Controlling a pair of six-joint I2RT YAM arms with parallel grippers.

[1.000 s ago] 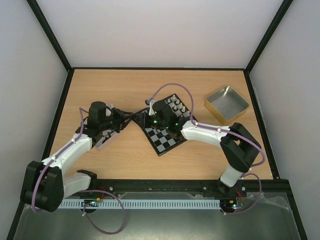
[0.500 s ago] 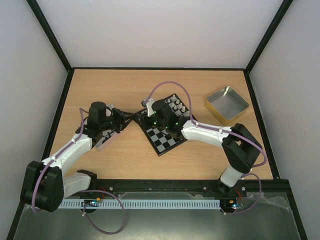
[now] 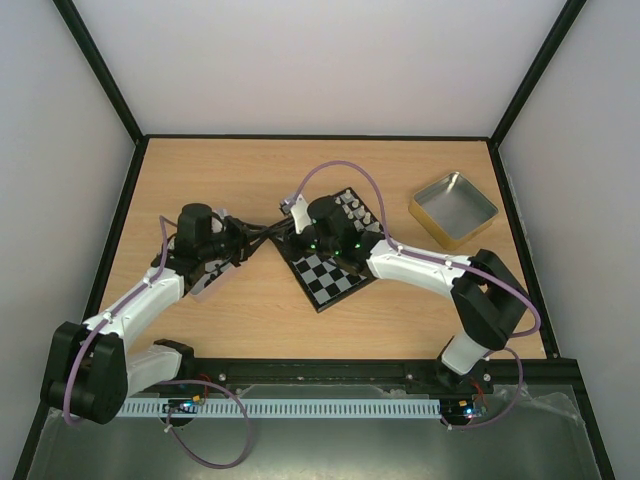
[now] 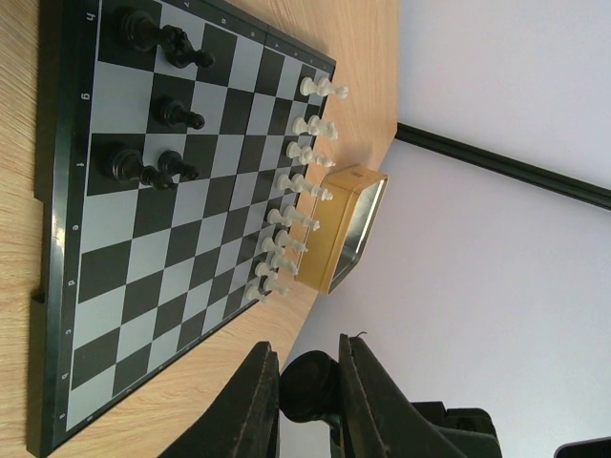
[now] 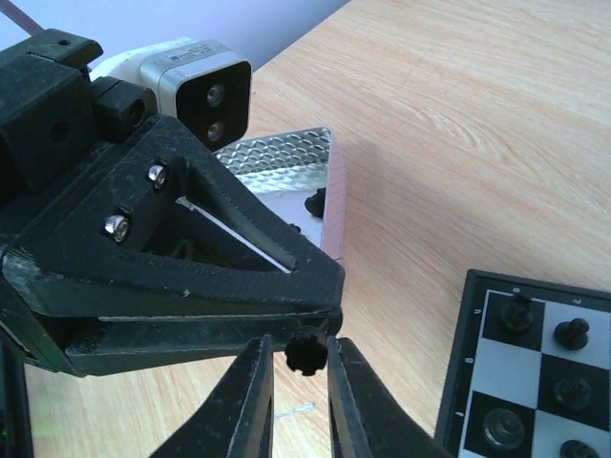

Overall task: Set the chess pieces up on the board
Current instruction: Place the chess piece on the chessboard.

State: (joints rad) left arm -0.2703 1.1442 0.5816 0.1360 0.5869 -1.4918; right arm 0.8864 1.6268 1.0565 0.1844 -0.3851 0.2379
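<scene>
My left gripper [image 4: 307,382] is shut on a black chess piece [image 4: 307,386], held above the wood between a tin and the board [image 3: 325,280]. My right gripper [image 5: 299,358] meets it tip to tip. Its fingers straddle the piece's crowned top [image 5: 307,350]; the right finger touches it and a small gap shows on the left side. In the top view both grippers [image 3: 268,236] [image 3: 283,237] meet left of the board. Several black pieces [image 4: 153,29] stand at one end of the board and a row of white pieces [image 4: 291,181] at the other.
A shallow metal tin [image 5: 286,162] with loose black pieces [image 5: 314,202] lies under my left gripper, also seen in the top view [image 3: 205,282]. A gold-sided tin [image 3: 452,208] sits at the back right. Black frame rails border the table.
My right arm has shifted slightly, its elbow drifting right. The left arm holds still with the black piece.
</scene>
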